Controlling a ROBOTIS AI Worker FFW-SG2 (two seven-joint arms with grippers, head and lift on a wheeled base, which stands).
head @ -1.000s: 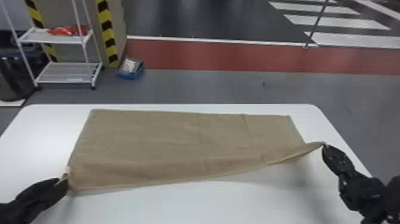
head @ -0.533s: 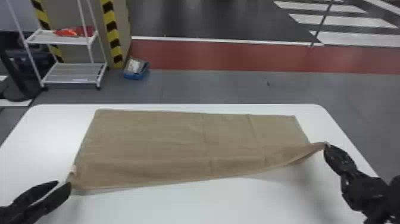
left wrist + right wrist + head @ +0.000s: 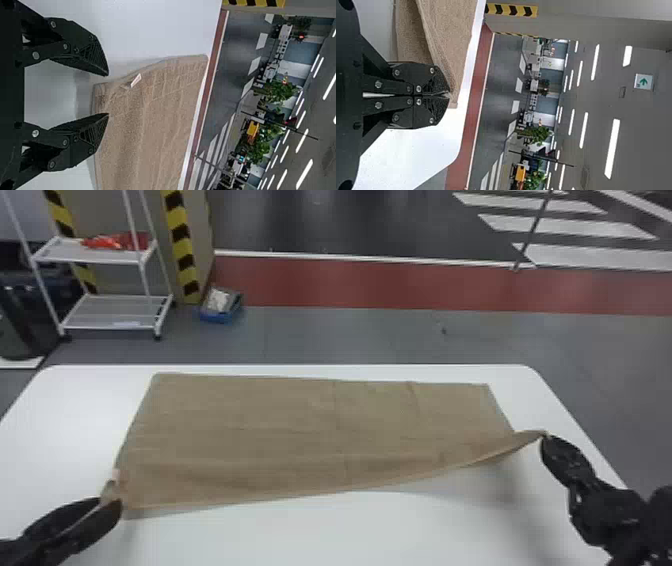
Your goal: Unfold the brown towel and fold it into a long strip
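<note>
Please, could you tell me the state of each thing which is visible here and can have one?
Brown towel: spread on the table, near right corner raised.
Left gripper: open, at the towel's near left corner.
Right gripper: shut on the raised corner.
White cart: loaded, red item on its upper shelf.
Blue box: on the floor, filled.

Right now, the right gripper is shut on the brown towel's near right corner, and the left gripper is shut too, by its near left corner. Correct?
Not quite: the left gripper is open, its fingers apart, as the left wrist view shows. The right gripper is indeed shut on the brown towel.
</note>
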